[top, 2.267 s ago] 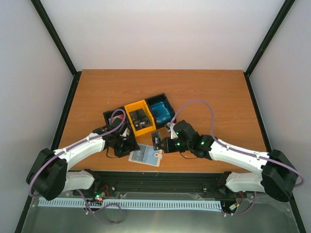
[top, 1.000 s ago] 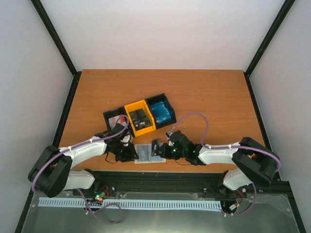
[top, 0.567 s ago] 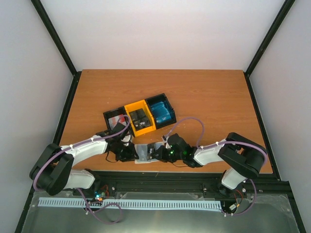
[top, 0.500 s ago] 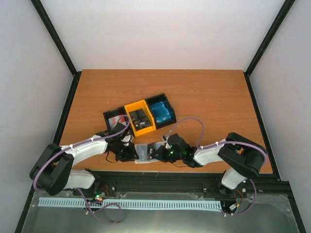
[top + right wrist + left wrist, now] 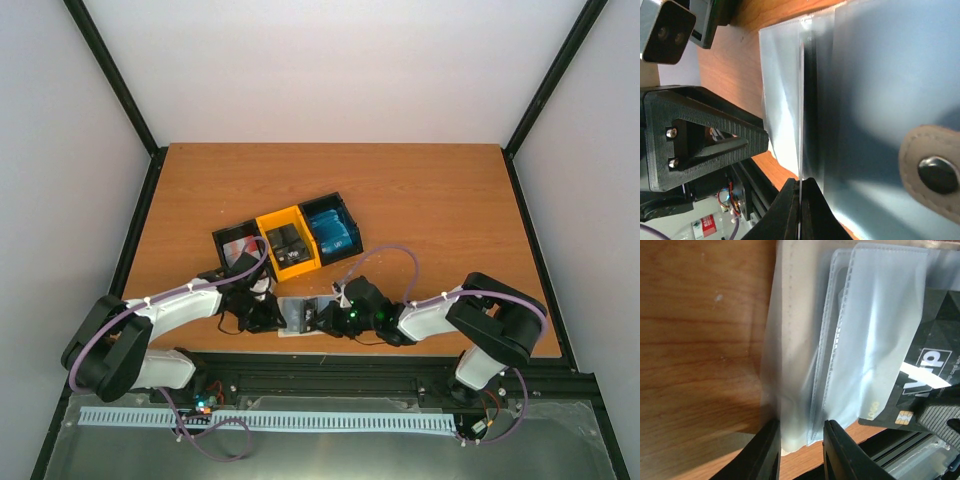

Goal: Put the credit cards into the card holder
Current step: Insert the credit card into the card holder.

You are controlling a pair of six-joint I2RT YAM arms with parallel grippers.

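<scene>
Only your left wrist view shows the black card (image 5: 940, 330) print. Left gripper (image 5: 797, 450) is part open at wallet's edge; right gripper (image 5: 800, 200) clamps the black card. Tray (image 5: 290, 240) sits behind wallet.

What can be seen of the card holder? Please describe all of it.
The card holder lies open near the front edge of the table, between both grippers. It is cream outside with stitching, pale grey-blue inside, with clear plastic pockets and a cream snap tab. The left gripper is part open at its edge; the right gripper, shut on a black card, holds that card partly under a pocket sheet.
</scene>
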